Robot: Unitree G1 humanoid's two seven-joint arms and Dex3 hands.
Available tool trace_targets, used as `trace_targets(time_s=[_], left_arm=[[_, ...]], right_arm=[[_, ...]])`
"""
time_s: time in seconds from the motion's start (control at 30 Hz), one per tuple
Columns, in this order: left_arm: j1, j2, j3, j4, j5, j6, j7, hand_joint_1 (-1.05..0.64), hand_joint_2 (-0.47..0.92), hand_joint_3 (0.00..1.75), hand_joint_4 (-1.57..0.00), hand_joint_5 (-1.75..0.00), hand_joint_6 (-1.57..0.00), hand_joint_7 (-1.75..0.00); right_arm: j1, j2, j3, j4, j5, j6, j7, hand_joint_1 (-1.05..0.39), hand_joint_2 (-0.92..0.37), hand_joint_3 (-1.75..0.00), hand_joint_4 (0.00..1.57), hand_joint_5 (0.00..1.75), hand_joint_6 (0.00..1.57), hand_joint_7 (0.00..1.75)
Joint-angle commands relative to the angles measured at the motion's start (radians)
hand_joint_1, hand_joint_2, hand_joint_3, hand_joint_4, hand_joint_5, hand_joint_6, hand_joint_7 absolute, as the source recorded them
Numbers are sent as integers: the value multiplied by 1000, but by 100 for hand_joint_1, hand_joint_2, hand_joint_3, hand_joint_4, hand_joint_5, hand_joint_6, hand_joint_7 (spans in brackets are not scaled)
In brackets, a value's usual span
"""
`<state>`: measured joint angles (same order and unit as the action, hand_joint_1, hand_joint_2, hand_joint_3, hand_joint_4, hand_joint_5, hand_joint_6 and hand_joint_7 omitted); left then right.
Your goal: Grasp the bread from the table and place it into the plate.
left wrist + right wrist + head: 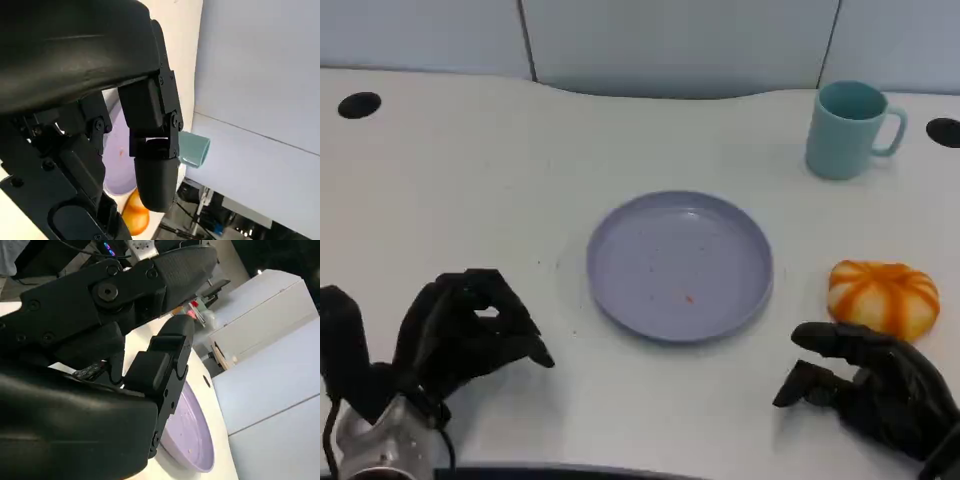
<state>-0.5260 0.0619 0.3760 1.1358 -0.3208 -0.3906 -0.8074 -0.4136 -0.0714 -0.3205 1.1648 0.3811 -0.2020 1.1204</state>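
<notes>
The table [470, 190] is smooth, matt white. The plate [740, 300] looks like lilac plastic with a soft sheen and a few small specks. The bread [882, 296] has a glossy orange-striped crust. The mug [845, 135] is smooth matt teal. Each robot hand, left [460, 335] and right [880, 385], is matt black plastic; silver metal shows at the left wrist.

1. This looks like an office or lab workspace set up for robot trials. The white desk [470, 180] has a curved back edge and round black cable holes, one at 10 o'clock [359, 105] and one at 3 o'clock [944, 131].
2. Pale grey partition panels [670, 40] stand along the desk's far edge at 12 o'clock.
3. The right wrist view shows white cabinets [260, 325] beyond the desk, with dark equipment and small coloured lights [107, 247] nearby.
4. The left wrist view shows cables and dark gear [210, 220] under a pale panel.
</notes>
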Motion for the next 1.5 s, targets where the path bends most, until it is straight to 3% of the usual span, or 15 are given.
trace_targets(time_s=[0.03, 0.77, 1.13, 1.5], left_arm=[[40, 0, -16, -13, 7, -34, 23, -105, 39, 4, -157, -73, -157, -59], [115, -20, -35, 30, -2, -89, 20, -105, 38, 1, -157, -83, -157, -69], [149, -21, -21, 1, -21, -96, 9, -105, 37, 1, -157, -91, -157, -77], [125, -9, -5, 16, -48, -59, 6, -105, 33, 1, -157, -93, -157, -77]], right_arm=[[59, 7, 16, -3, -13, 78, -28, -41, -91, -2, 74, 107, 108, 2], [124, -2, 67, -148, -4, 128, -78, -44, -92, -3, 67, 120, 108, 2], [124, 1, 54, -139, 18, 158, -79, -43, -92, -2, 63, 124, 107, 2], [97, -9, 45, -103, 25, 127, -69, -42, -92, -2, 66, 119, 108, 2]])
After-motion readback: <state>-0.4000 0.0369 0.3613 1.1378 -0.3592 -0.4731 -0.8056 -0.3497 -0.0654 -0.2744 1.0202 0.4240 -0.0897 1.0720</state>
